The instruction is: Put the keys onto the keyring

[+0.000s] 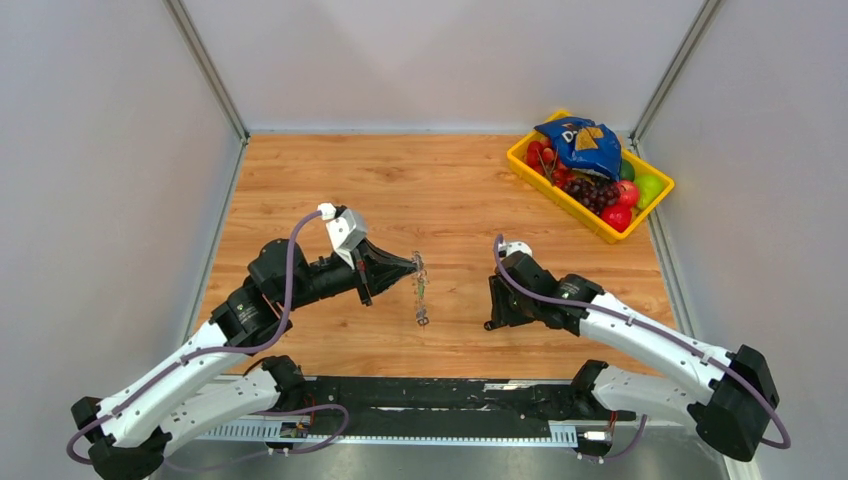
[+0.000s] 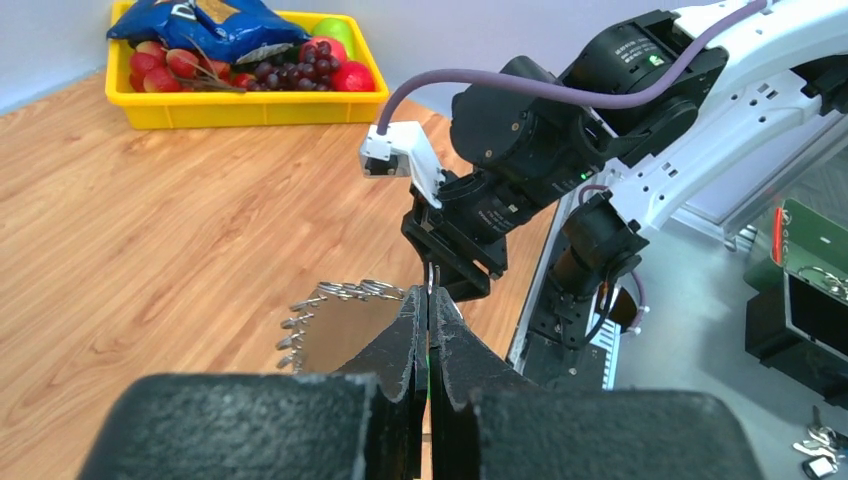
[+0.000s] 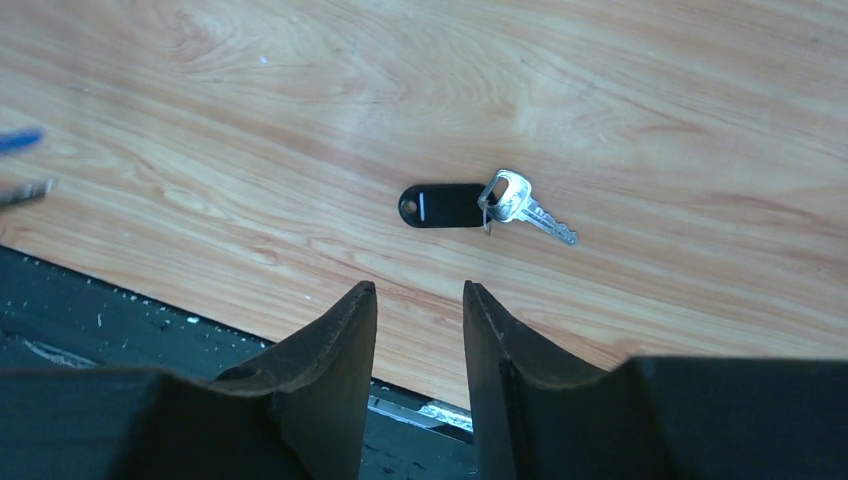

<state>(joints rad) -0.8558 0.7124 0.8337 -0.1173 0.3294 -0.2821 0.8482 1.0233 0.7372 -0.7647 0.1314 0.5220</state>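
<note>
My left gripper is shut on the keyring and holds it off the wooden table. In the left wrist view the keyring's toothed silver edge sticks out to the left of the closed fingertips, and a green sliver shows between the jaws. One of the keys, a silver blade on a black tag, lies flat on the wood. My right gripper hovers open just short of it with nothing between its fingers. In the top view the right gripper sits to the right of the hanging ring, and that key is hidden there.
A yellow tray with fruit and a blue chip bag stands at the back right corner. The black base rail runs along the table's near edge. A blue and silver scrap shows at the left edge of the right wrist view.
</note>
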